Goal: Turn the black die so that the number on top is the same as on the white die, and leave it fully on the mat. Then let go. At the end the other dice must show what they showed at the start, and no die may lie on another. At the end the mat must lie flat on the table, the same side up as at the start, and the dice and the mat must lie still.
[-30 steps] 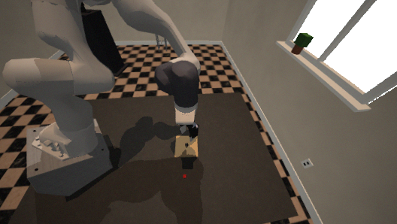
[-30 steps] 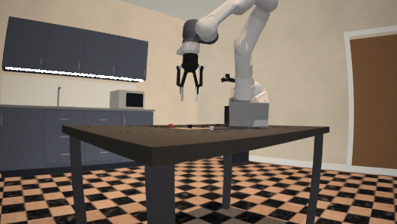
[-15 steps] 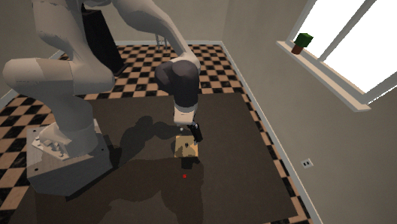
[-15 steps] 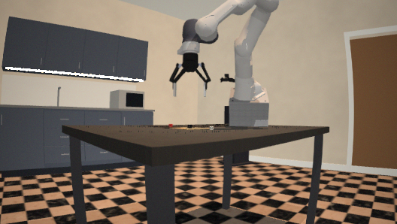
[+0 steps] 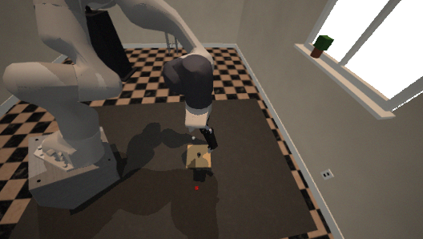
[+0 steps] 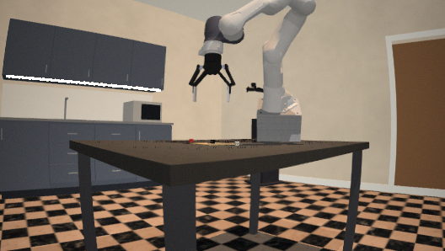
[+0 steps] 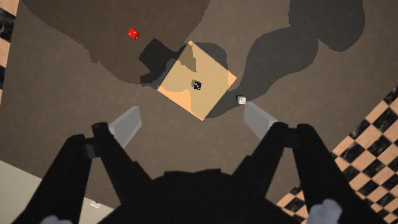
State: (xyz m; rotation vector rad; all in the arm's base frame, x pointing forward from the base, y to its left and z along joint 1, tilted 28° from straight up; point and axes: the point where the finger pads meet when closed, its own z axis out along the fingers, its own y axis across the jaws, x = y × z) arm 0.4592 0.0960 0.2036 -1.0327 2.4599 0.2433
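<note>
The black die (image 7: 197,85) lies near the middle of the tan mat (image 7: 198,80), and it shows as a small dark spot on the mat in the top view (image 5: 199,155). The white die (image 7: 241,100) lies on the dark table just off the mat's edge. A red die (image 7: 133,33) lies farther off on the table and also shows in the top view (image 5: 196,188). My gripper (image 7: 192,113) hangs high above the table, open wide and empty; it also shows in the exterior view (image 6: 211,94). The dice faces are too small to read.
The robot base (image 5: 64,168) stands at the table's left side. The arm's shadows fall across the table around the mat. The table edges drop to a checkered floor.
</note>
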